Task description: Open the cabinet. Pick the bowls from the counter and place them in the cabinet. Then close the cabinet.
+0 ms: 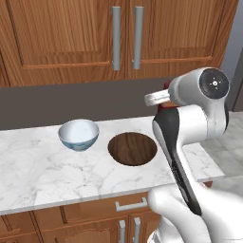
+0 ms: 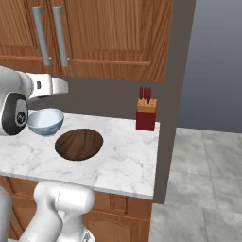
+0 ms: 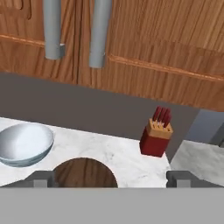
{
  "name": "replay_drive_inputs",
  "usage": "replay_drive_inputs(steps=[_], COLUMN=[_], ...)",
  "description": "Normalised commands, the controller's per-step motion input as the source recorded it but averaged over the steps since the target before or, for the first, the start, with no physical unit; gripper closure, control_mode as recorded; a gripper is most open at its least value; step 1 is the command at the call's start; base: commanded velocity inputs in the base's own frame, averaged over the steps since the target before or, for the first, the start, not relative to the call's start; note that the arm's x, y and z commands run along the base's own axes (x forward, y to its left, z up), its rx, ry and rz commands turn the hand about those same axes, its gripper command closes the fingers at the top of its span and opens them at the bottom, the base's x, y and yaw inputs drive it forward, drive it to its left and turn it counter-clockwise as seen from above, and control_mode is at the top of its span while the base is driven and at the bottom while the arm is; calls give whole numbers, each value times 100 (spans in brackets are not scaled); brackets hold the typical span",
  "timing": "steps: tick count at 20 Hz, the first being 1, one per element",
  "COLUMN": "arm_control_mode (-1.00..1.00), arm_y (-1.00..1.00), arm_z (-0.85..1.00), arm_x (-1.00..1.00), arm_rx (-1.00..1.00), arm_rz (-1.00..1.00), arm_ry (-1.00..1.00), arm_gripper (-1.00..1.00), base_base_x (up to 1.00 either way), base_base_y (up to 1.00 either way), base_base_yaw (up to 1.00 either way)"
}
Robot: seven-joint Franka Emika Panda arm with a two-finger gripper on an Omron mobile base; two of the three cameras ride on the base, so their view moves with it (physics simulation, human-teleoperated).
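Two-finger gripper (image 3: 111, 178) hovering above counter, fingers spread wide, holding nothing. Reddish-brown wooden wall cabinet (image 1: 71, 33) shut; long grey bar handles (image 1: 116, 38) likely rigid, good for hooking mid-length. On white marble counter (image 1: 42, 171): wide dark wooden disc (image 1: 132, 148) beside smaller white-and-blue bowl (image 1: 79, 134), probably light, slick, best pinched at rim.

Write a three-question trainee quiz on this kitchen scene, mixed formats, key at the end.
1. True or false: both doors of the cabinet are shut.
2. Multiple choice: the white bowl sits where relative to the wooden disc in the left base view? A) to its left, B) to its right, C) stacked inside it.
3. Fill in: the red block holding knives stands on the ____, near its far right corner.

Key: 1 true; 2 A; 3 counter.
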Motion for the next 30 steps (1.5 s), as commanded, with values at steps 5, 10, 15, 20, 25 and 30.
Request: replay_drive_inputs(steps=[5,10,15,20,25,30], arm_control_mode=[-100,-100,-100,-100,-100,-100], arm_y=[7,0,0,1,0,32], arm_z=[80,46,32,15,9,0], arm_x=[-24,-10,0,0,10,50], arm_rx=[0,0,0,0,0,0], arm_rz=[6,5,0,0,0,0], arm_ry=[-37,-24,-21,-6,0,17], arm_gripper=[-100,-100,-100,-100,-100,-100], base_base_x=[0,0,0,0,0,0], base_base_y=[0,0,0,0,0,0], base_base_yaw=[0,0,0,0,0,0])
